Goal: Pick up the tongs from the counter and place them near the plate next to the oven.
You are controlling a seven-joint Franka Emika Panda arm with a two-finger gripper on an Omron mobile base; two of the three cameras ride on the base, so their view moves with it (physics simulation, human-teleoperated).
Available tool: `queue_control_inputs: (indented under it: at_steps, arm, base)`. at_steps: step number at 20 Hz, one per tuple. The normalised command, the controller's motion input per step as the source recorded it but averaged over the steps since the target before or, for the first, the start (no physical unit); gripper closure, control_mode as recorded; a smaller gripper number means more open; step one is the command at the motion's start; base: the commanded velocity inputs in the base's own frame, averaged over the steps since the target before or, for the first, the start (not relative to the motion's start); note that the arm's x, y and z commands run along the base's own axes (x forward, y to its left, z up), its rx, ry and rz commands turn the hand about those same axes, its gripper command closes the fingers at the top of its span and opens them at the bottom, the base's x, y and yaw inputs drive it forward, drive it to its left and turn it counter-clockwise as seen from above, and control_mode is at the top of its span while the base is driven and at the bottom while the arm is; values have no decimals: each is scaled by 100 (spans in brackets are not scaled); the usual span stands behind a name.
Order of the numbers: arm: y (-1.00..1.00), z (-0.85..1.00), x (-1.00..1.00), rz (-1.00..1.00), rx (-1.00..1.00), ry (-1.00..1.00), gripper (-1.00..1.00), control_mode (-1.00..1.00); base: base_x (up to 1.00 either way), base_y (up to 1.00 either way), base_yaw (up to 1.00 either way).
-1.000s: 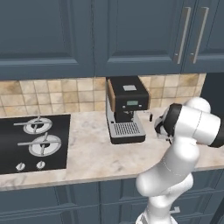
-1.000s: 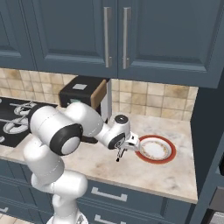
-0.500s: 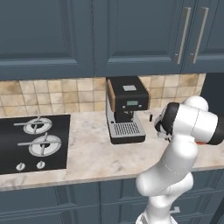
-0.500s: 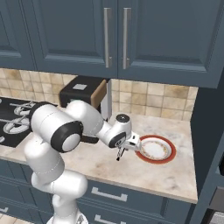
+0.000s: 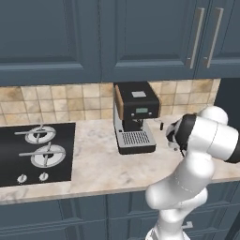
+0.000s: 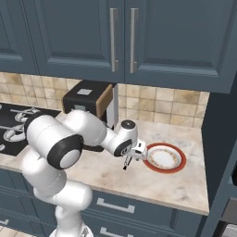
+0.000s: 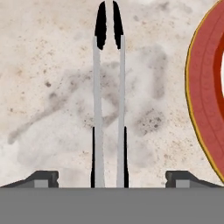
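The slim silver tongs (image 7: pixel 108 100) with black ends run straight between my gripper (image 7: pixel 112 177), whose two fingertips (image 7: pixel 41 177) stand wide apart and clear of them, so it is open. The tongs lie along the beige marbled counter (image 7: pixel 48 65); I cannot tell whether they touch it. The red-rimmed white plate (image 7: pixel 205 87) is just to their right. From the right base view the gripper (image 6: pixel 132 156) hovers low at the plate's (image 6: pixel 179 163) left edge, with the tongs (image 6: pixel 126 163) as a thin dark stick beneath it. A dark sliver at the lower right may be the oven (image 6: pixel 231 215).
A black-and-steel coffee machine (image 5: pixel 135 117) stands against the tiled wall, left of the gripper. The black hob (image 5: pixel 33 150) with steel burners is at the far left. A tall dark blue cabinet side (image 6: pixel 220 134) closes the counter right of the plate.
The jaws have opened from shut and let go of the tongs beside the plate. The arm has barely moved.
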Motion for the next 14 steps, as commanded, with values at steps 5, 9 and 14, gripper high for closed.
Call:
queue_control_inputs:
  at_steps: [5, 9, 14]
  arm:
    - [2, 41, -25, 0, 0, 0, -100, -100]
    - [1, 49, -26, 0, 0, 0, -100, -100]
    - [1, 52, -31, 0, 0, -1, -100, -100]
  base:
    - [0, 0, 0]
    - [0, 0, 0]
    - [0, 0, 0]
